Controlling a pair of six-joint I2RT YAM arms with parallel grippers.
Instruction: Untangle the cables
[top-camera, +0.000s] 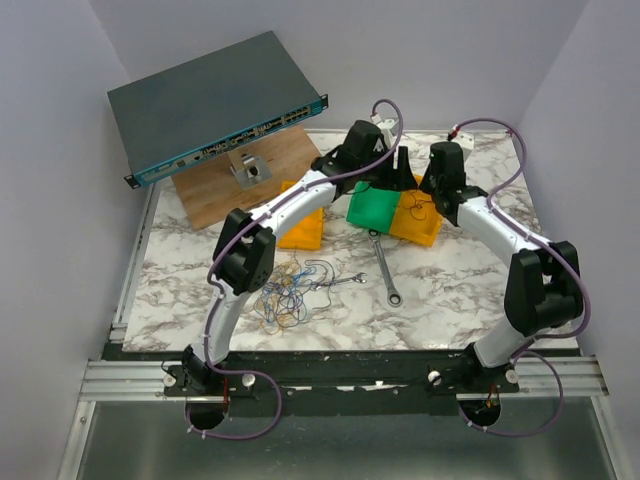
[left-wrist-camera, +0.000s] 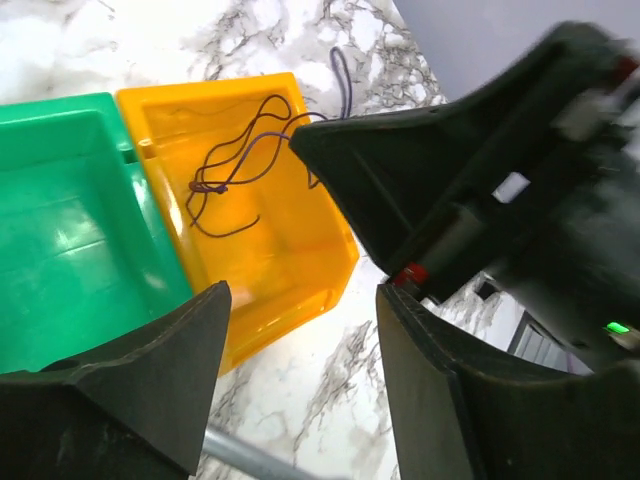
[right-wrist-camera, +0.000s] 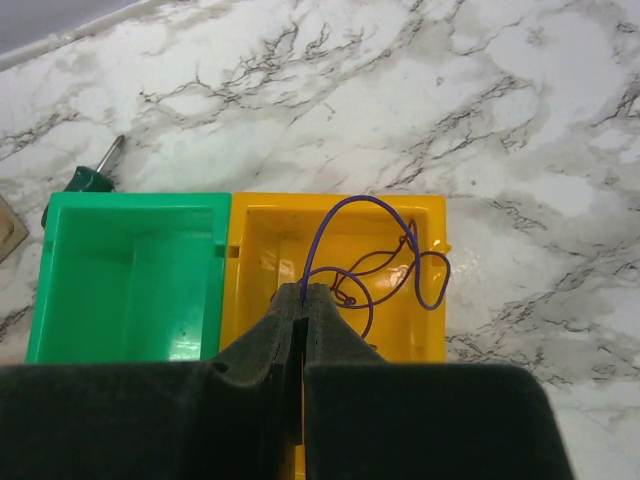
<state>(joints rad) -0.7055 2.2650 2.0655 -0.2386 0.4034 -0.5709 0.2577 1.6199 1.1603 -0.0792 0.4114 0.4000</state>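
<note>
The tangled cables (top-camera: 290, 290), thin blue, yellow and orange wires, lie in a loose heap on the marble beside my left arm. One thin purple cable (right-wrist-camera: 345, 215) loops over the right-hand orange bin (right-wrist-camera: 260, 225). My right gripper (right-wrist-camera: 303, 290) is shut on its end above that bin. The left wrist view shows the same purple cable (left-wrist-camera: 235, 165) hanging into the orange bin (left-wrist-camera: 290, 240) from the right gripper (left-wrist-camera: 300, 140). My left gripper (left-wrist-camera: 305, 300) is open and holds nothing, hovering over the bins.
A green bin (top-camera: 372, 205) sits between two orange ones (top-camera: 300, 228). A long wrench (top-camera: 385, 265) and a small one (top-camera: 345, 280) lie on the marble. A network switch (top-camera: 215, 105) leans on a wooden board (top-camera: 215, 195) at back left. A green-handled screwdriver (right-wrist-camera: 90, 178) lies behind the green bin.
</note>
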